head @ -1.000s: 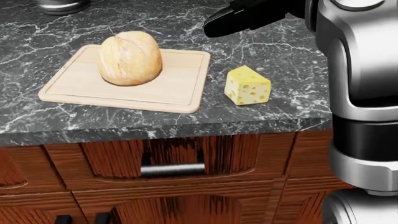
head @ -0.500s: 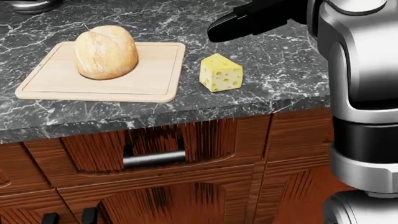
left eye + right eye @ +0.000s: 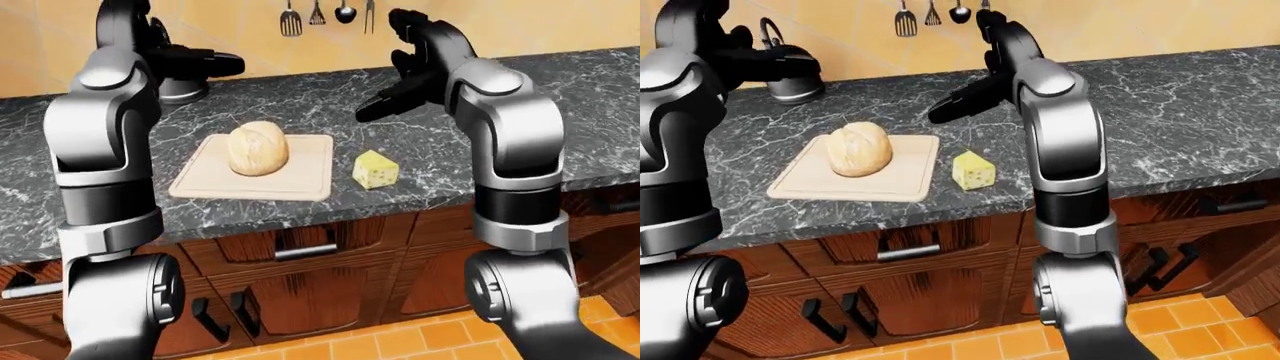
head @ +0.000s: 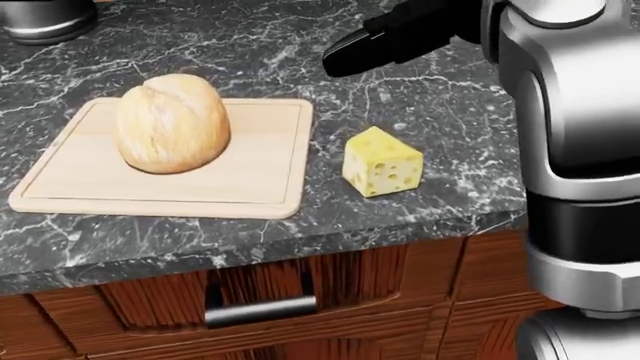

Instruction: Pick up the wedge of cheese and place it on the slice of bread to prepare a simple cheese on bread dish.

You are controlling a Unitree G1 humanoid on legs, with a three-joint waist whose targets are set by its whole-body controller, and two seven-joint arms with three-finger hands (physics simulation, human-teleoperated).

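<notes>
A yellow wedge of cheese with holes sits on the dark marble counter, just right of a wooden cutting board. On the board's middle rests a round bread loaf. My right hand hovers open above and beyond the cheese, well clear of it, one black finger pointing down-left. My left hand is raised at the upper left of the left-eye view, open, holding nothing, far from the board.
A metal pot stands on the counter behind the left hand. Utensils hang on the wall. The counter edge runs just below board and cheese, with wooden drawers and a handle under it.
The head view shifted: everything slid up and left, then back down and right, closer. Cheese and bread keep their places on the counter. The right hand stays above the cheese.
</notes>
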